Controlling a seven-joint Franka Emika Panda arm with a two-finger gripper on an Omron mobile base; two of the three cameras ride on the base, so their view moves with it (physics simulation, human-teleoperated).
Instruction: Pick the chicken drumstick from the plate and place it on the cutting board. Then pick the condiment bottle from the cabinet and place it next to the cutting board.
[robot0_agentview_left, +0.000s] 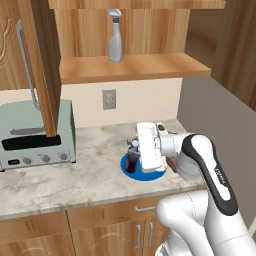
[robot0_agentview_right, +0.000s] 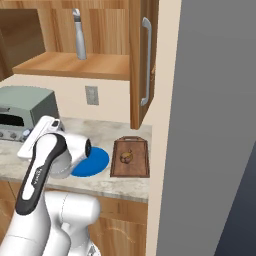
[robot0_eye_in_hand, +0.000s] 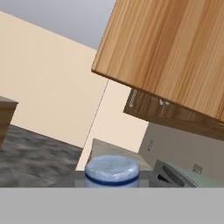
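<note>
In the left base view, the small dark purple-brown condiment bottle (robot0_agentview_left: 132, 159) with its pale cap stands upright, long axis vertical, over the near-left part of the flat round bright blue plate (robot0_agentview_left: 128, 171). The white two-finger gripper (robot0_agentview_left: 136, 154) is closed on the condiment bottle from the right side, and the hand's white body hides the bottle's right flank and most of the plate. Whether the bottle's base touches the plate cannot be told. Left of the plate on the mottled beige marble counter (robot0_agentview_left: 85, 175) sits a boxy pale green toaster oven (robot0_agentview_left: 35, 137) with a dark window and small knobs. Above the plate, a tall grey spray bottle (robot0_agentview_left: 114, 36) stands on the shelf of the light brown wooden wall cabinet (robot0_agentview_left: 135, 67), whose open door (robot0_agentview_left: 42, 60) hangs edge-on with a long metal handle.

In the right base view, the arm covers the plate's left half. Just right of the plate lies the rectangular dark brown wooden cutting board (robot0_agentview_right: 131, 159), its short handle tab pointing away toward the wall. The small brown-tan chicken drumstick (robot0_agentview_right: 126, 157) rests near the board's middle; its orientation is too small to make out.

In the hand view, the bottle's rounded pale cap rises at the bottom edge, its body cut off, with smooth wood grain of the cabinet above.
</note>
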